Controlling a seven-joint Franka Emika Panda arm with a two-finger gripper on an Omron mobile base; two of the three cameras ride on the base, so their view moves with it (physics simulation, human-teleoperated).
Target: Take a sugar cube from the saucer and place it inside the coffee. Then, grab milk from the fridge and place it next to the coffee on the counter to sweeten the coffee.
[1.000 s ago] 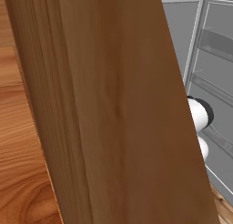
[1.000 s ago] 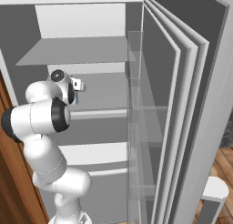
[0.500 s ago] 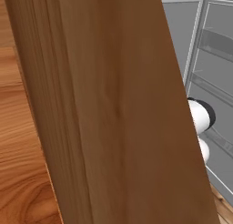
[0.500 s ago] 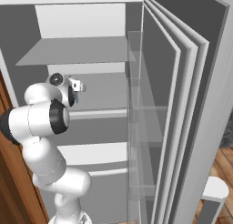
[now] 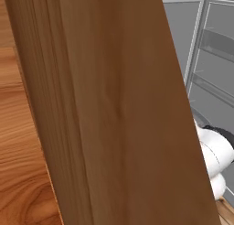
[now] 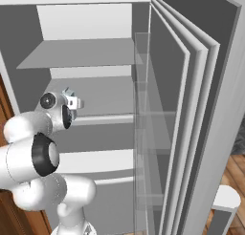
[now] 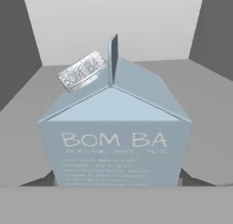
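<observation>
Hand view: milk (image 7: pixel 113 141) close ahead on fridge (image 6: pixel 95 52) shelf, finger tips flanking its base; jaws half-open, grip uncertain. Risk: carton tipping if squeezed off-centre.

— What carries things here?

— A pale grey shelf (image 7: pixel 214 127) inside the fridge (image 6: pixel 201 110). In the hand view it runs back to a light rear wall, with darker side walls on either hand.

— And what stands on it?

— The milk (image 7: pixel 116 136), a pale blue carton with a gabled top, upright, its printed face turned to the camera. A ribbed cap sits on the left slope of the gable.

— Are other shelves visible?

— The right base view shows an upper shelf (image 6: pixel 76 52) and lower ones stepped beneath it. Nothing can be made out lying on their visible parts.
</observation>
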